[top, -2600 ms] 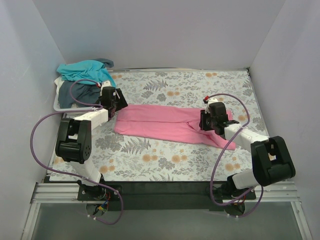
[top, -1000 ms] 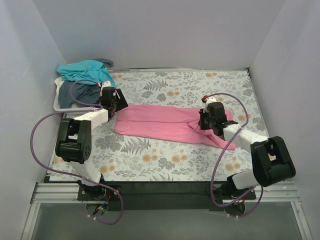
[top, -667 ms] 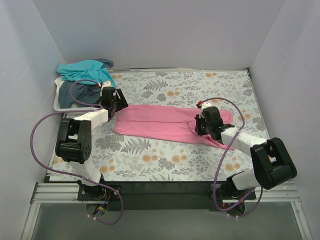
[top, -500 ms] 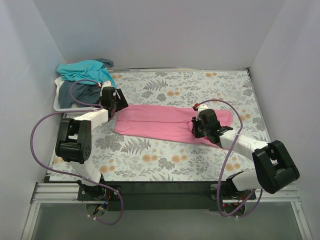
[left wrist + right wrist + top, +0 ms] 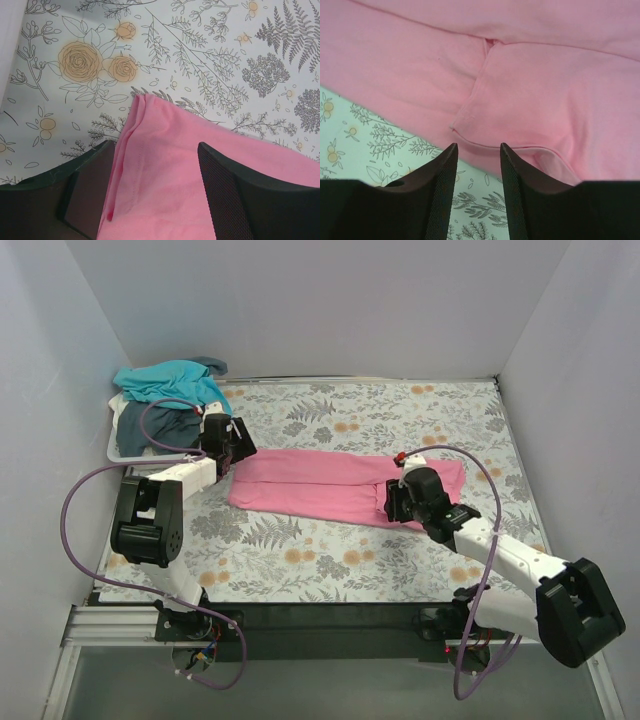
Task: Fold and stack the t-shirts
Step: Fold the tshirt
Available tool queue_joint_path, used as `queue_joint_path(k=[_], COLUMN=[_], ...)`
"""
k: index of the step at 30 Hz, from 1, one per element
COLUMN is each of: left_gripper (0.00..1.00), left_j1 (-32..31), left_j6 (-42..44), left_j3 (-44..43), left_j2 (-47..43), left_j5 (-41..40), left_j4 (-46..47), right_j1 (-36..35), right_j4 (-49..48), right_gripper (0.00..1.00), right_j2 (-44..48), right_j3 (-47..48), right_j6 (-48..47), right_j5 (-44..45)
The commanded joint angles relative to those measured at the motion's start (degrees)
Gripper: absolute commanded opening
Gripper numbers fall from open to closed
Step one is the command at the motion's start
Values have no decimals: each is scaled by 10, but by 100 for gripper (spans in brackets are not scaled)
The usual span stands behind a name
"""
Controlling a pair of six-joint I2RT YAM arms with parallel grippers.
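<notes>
A pink t-shirt [image 5: 320, 483] lies in a long folded strip across the middle of the table. My left gripper [image 5: 234, 452] rests at its left end. Its jaws are open and straddle the shirt's folded corner [image 5: 150, 150], with the left finger [image 5: 92, 185] against the fold. My right gripper [image 5: 394, 503] hovers over the shirt's near right edge, open, with only the hem [image 5: 520, 146] and tablecloth showing between its fingers [image 5: 442, 180]. A teal t-shirt [image 5: 165, 380] and a dark grey-blue one [image 5: 155, 425] are heaped at the back left.
A white basket [image 5: 113, 447] under the heaped shirts sits against the left wall. The floral tablecloth [image 5: 330, 560] is walled in on the left, back and right. Purple cables loop from both arms.
My right gripper moved a little toward the shirt's near edge. Its jaws then opened and let the fabric go. The left arm stayed still.
</notes>
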State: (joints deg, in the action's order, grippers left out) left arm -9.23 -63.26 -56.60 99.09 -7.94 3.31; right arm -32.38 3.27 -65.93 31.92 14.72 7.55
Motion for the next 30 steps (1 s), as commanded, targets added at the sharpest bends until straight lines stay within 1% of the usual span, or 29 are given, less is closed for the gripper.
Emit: queue_joint_path(k=[1, 3, 7, 10, 11, 12, 14, 16, 17, 20, 26, 30], left_gripper=[63, 63, 63, 63, 63, 63, 63, 63, 63, 63, 63, 63], left_j1=[-3, -9, -31, -69, -96, -110, -148, -174, -197, -238, -302, -329], left_j6=[2, 4, 17, 23, 25, 24, 17, 9, 5, -1, -16, -15], left_j3=[7, 6, 2, -1, -4, -8, -15, -25, -29, -56, -103, -121], left_j2=[-17, -17, -19, -23, -24, -23, -18, -12, -1, 28, 78, 95], left_j5=[2, -9, -13, -17, -20, -20, 1, 23, 28, 42, 71, 72], left_j4=[6, 6, 7, 20, 23, 29, 37, 56, 60, 66, 76, 74], right_j1=[-1, 7, 48, 71, 75, 81, 87, 96, 100, 109, 113, 113], right_j4=[3, 9, 12, 12, 12, 11, 11, 10, 9, 8, 8, 12], right_gripper=[37, 39, 40, 40, 40, 40, 40, 41, 41, 41, 41, 41], right_j2=[22, 11, -19, -24, -22, -17, -10, -4, -5, -17, -53, -38], right_j3=[5, 11, 18, 18, 19, 19, 19, 18, 17, 17, 7, 4], right_j6=[0, -2, -7, -17, -21, -22, -26, -28, -29, -30, -23, -21], right_j5=[73, 98, 101, 100, 99, 99, 100, 99, 99, 92, 78, 71])
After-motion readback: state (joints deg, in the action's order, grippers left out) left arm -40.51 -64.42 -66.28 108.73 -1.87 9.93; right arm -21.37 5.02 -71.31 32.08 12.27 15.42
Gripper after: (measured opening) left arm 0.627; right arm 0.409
